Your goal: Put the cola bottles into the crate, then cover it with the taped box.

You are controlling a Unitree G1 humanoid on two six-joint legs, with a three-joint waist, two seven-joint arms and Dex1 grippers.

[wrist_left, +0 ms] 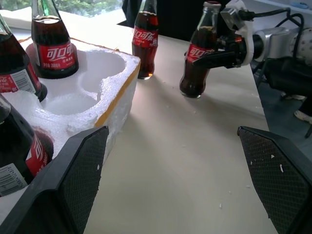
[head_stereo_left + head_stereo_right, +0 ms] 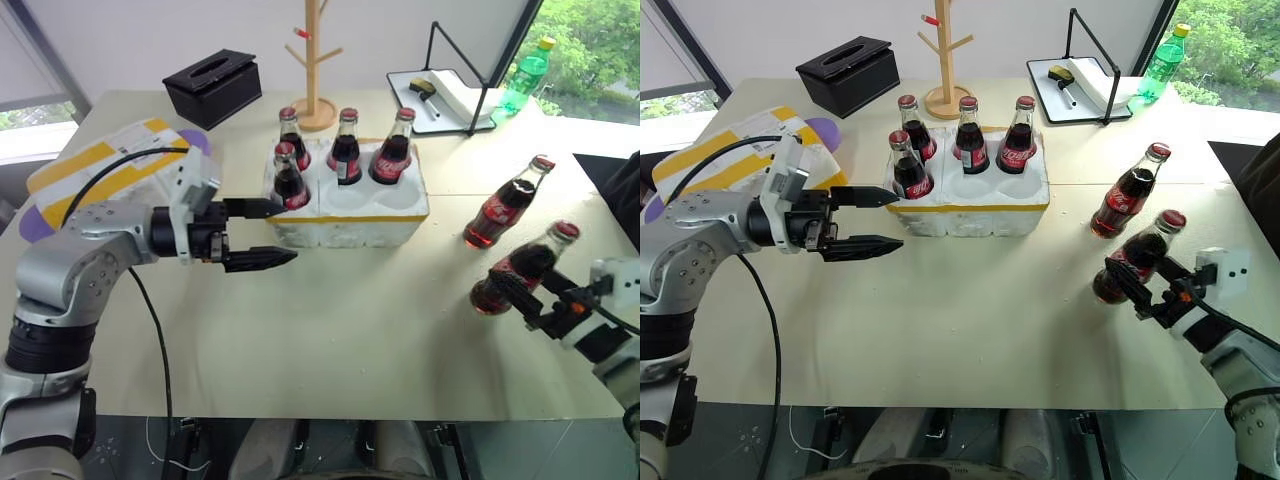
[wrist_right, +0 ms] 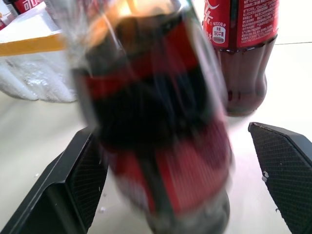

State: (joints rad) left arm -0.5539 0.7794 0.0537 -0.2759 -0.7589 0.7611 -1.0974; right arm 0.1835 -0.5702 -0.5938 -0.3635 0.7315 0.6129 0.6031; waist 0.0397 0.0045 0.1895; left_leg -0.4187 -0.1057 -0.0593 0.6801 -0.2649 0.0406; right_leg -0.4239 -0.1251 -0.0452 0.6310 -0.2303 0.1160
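Lying at the far left of the head view, the taped box (image 2: pixel 110 160) is a white foam box with broad yellow stripes, a white label and purple ends, partly behind the left arm. Right of it, at left centre, the left gripper (image 2: pixel 262 233) points sideways toward the crate, its jaws spread wide and empty, the upper finger just in front of the near-left bottle. At centre sits the crate (image 2: pixel 350 212), a white foam block with a yellow band around it and rounded wells in its top. Four cola bottles stand upright in it: one near-left bottle (image 2: pixel 288 178) and three in the back row (image 2: pixel 346 150), all dark glass with red caps and red labels; the two front wells to the right are empty. Behind it, a black tissue box (image 2: pixel 213 87) and a wooden stand (image 2: pixel 316 60) sit in the upper part of the frame. On the right of the tabletop (image 2: pixel 350 330), two more bottles stand: a farther bottle (image 2: pixel 505 205) and a nearer bottle (image 2: pixel 522 268). At lower right, the right gripper (image 2: pixel 515 292) has its jaws spread on either side of the nearer bottle's lower body, not clamped on it.
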